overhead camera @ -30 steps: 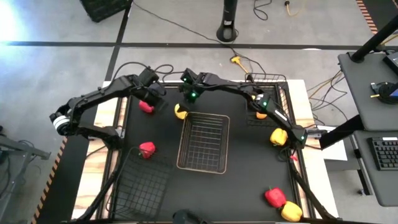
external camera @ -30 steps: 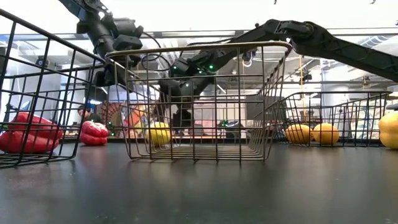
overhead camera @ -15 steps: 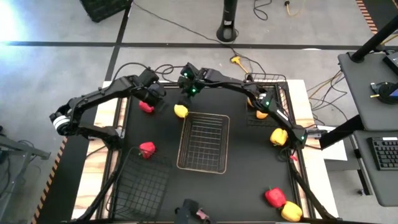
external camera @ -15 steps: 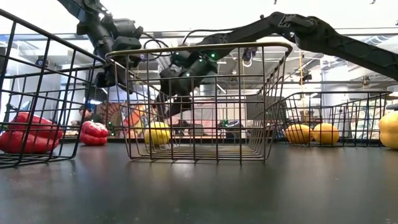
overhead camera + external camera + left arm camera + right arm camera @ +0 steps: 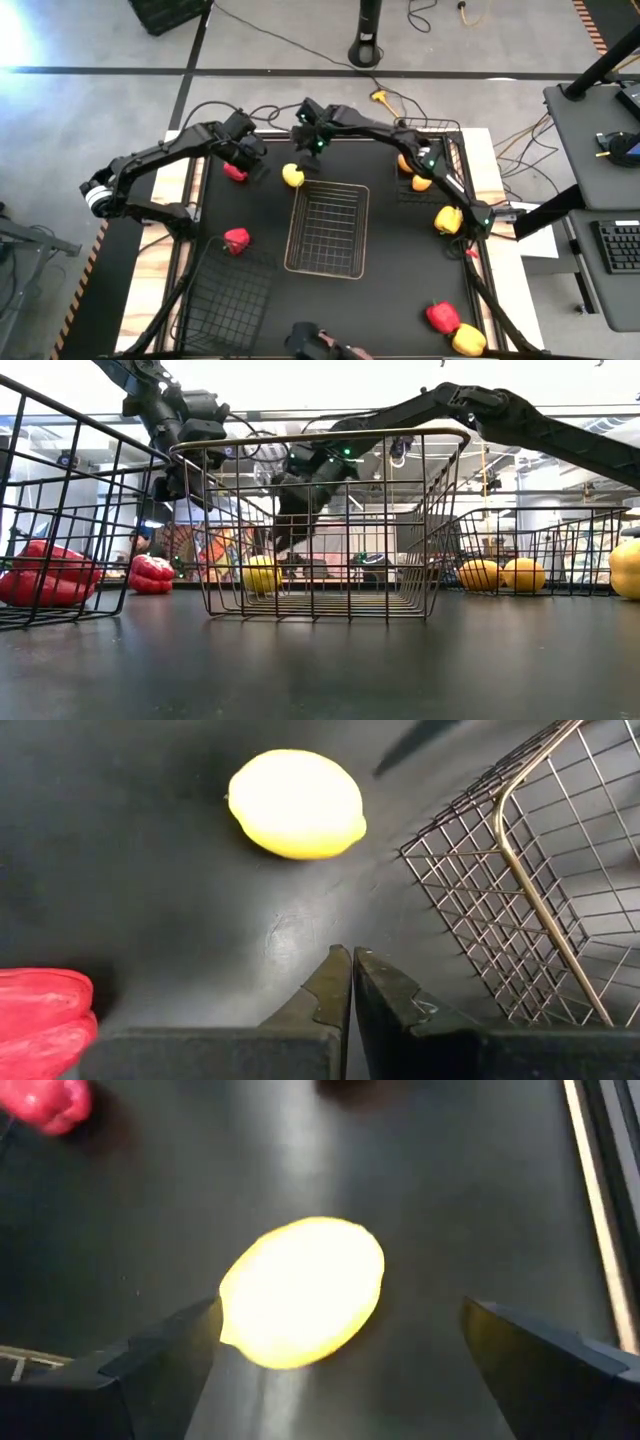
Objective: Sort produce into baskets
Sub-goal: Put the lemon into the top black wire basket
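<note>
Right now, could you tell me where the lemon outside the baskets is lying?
In the high view the lemon lies on the table beside the pale basket's far left corner, under the open right gripper.

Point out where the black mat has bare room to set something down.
Bare mat lies between the pale basket and the yellow pepper, and on toward the red pepper at the near right. It is crowded at the far edge, where both grippers flank the lemon.
</note>
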